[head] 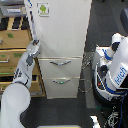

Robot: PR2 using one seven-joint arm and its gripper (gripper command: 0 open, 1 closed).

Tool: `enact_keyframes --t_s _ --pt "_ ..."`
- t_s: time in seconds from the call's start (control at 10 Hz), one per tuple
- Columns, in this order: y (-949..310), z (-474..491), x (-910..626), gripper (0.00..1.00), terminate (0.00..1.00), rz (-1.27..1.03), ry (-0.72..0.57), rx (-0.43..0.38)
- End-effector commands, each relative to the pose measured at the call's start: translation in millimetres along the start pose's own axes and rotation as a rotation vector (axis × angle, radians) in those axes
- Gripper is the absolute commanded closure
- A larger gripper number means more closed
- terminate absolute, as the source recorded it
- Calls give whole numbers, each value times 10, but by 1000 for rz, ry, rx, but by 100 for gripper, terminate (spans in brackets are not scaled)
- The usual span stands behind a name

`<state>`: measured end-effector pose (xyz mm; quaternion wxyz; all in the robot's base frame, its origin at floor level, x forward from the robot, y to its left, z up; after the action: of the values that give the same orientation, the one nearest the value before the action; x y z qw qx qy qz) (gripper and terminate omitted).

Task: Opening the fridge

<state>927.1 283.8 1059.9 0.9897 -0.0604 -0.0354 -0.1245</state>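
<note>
My grey gripper is at left edge of tall white fridge [62, 30], placed to pull large upper door open; grip state: cannot tell, too blurred.

Tall white fridge [62, 35], upper door shut, green-and-white sticker, two silver-handled drawers.

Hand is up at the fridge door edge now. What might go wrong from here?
1. The hand sits at the left edge of the fridge door; whether it grips anything is unclear, so it may slip off on the pull.
2. The wooden cabinet stands right beside that edge, so the swinging door or forearm may hit it.
</note>
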Motion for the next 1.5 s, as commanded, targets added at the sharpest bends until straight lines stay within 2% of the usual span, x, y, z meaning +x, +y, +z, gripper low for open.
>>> enact_keyframes --t_s 0.1,0.4,0.6,0.8,0.9,1.0,1.1,1.3,1.4,1.5 --pt "-334 -142 80 100 0 -46 15 -6" --pt "-517 151 -609 100 0 -156 -47 -26" --pt "-1315 989 -2644 100 0 -395 -163 -11" --pt "-1868 1415 -4140 100 0 -507 -212 32" --pt "-2406 2125 -5788 100 0 -586 -291 -40" --pt "-2718 2516 -6504 100 0 -618 -359 -50" --pt "-3286 2938 -7616 100 0 -679 -430 -101" --pt "-3867 3230 -8841 100 0 -755 -421 -186" --pt "-3885 3291 -9126 100 0 -775 -433 -166" --pt "-3803 3210 -9524 100 0 -851 -446 -85"
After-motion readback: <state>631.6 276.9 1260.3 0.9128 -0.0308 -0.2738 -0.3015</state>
